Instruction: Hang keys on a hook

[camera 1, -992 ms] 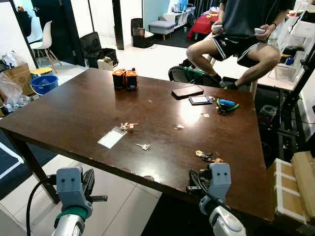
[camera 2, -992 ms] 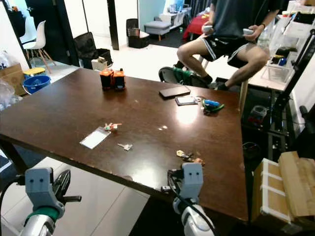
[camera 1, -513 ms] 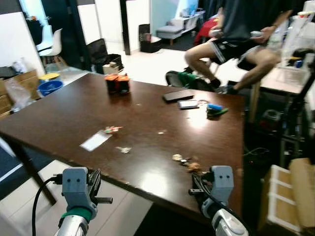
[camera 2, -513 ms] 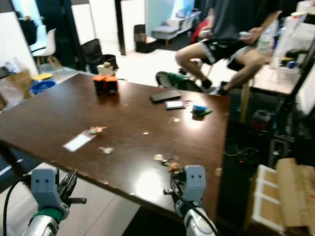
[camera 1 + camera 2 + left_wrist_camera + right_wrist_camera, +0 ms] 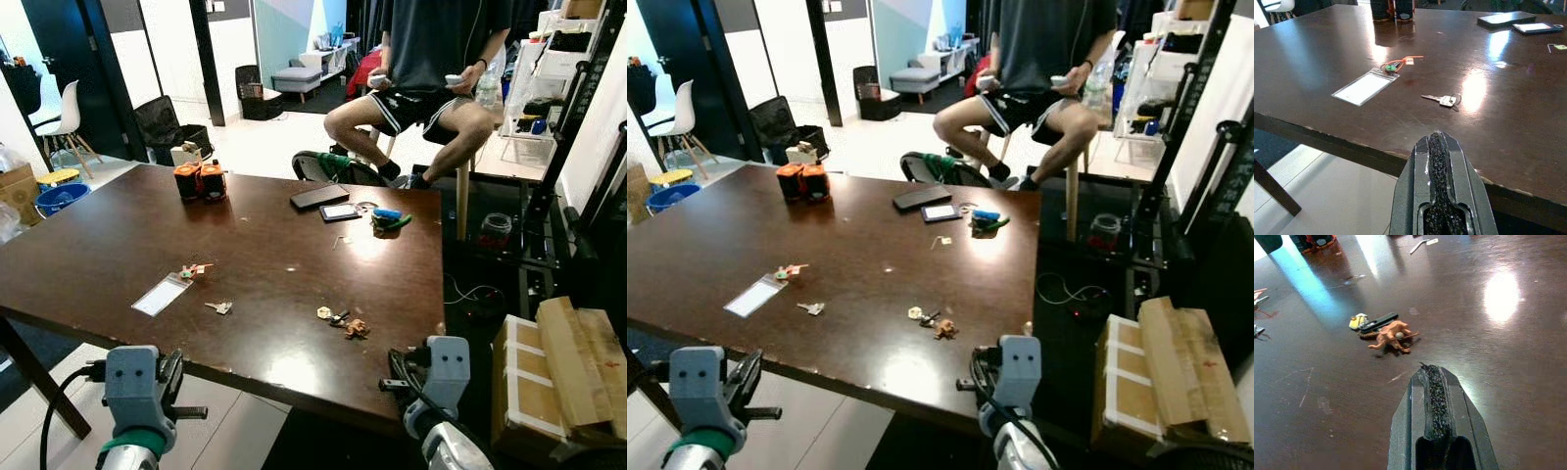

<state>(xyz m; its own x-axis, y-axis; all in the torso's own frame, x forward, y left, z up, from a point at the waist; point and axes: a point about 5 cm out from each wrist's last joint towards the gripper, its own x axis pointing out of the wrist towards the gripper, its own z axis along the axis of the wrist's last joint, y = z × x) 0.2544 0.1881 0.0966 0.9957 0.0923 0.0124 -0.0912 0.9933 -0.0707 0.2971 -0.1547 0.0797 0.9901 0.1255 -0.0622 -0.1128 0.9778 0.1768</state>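
Bunch of keys with an orange figure-shaped fob (image 5: 1385, 332) lies near the dark wooden table's (image 5: 88, 250) front edge — right gripper (image 5: 1436, 382) hovers just short, jaws pressed together, as are the left gripper's (image 5: 1439, 147). Risk: closed fingers would shove the bunch, not grasp it.

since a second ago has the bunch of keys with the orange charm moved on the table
No. The keys lie near the table's right front edge, same spot relative to the single key and card; the camera shifted.

before me a dark wooden table (image 5: 118, 245) carries keys (image 5: 343, 320), a single key (image 5: 219, 307), a card sleeve (image 5: 162, 295), phones (image 5: 319, 196).
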